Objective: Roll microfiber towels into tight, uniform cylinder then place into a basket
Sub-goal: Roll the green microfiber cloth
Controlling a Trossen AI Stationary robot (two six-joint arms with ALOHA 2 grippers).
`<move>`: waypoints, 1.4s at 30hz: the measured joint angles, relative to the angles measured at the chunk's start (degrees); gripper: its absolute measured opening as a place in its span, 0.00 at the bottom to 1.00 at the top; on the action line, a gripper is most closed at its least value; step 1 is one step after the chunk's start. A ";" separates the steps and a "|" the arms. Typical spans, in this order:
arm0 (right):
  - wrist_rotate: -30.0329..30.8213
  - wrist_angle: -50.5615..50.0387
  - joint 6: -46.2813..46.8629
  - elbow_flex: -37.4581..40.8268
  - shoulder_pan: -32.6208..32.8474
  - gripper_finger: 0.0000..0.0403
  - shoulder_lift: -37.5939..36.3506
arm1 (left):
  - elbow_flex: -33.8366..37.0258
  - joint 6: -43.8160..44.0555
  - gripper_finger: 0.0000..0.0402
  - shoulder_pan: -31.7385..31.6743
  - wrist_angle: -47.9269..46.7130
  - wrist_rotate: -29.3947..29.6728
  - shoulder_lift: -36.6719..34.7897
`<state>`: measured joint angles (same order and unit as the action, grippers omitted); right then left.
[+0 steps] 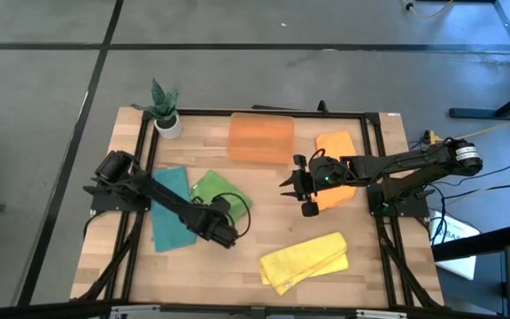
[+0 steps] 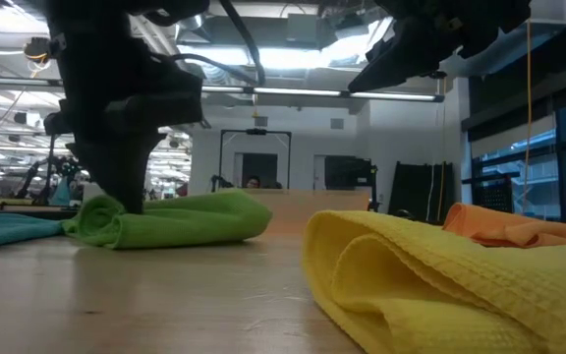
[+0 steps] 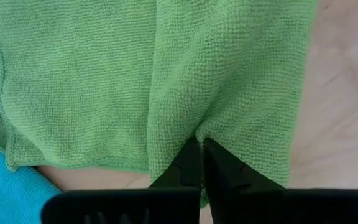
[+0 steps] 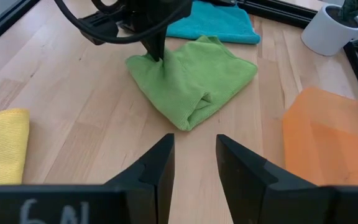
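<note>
The green towel point(image 4: 188, 78) is pinched at a raised fold by the closed left gripper point(image 3: 199, 149) (teal towel point(image 1: 170, 220) just beside), while the right gripper point(image 4: 194, 155) is held apart, empty, above bare table point(image 4: 73, 99).

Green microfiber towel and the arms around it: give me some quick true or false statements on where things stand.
1. The left gripper is shut on the green microfiber towel. True.
2. The right gripper holds the yellow microfiber towel. False: it hangs open and empty above the wooden table.
3. The translucent orange basket holds a rolled towel. False: no towel shows inside.
4. A teal microfiber towel lies beside the green one. True.
</note>
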<state>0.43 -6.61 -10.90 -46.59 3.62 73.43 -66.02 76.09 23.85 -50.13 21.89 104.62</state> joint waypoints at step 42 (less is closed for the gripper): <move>0.00 3.41 -4.51 0.02 0.00 0.30 5.54 | -5.46 -1.73 0.15 -2.20 -12.94 -0.29 -2.59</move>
<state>0.43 -3.20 -15.40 -46.57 3.62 78.97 -71.48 74.37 21.65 -63.07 21.60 102.03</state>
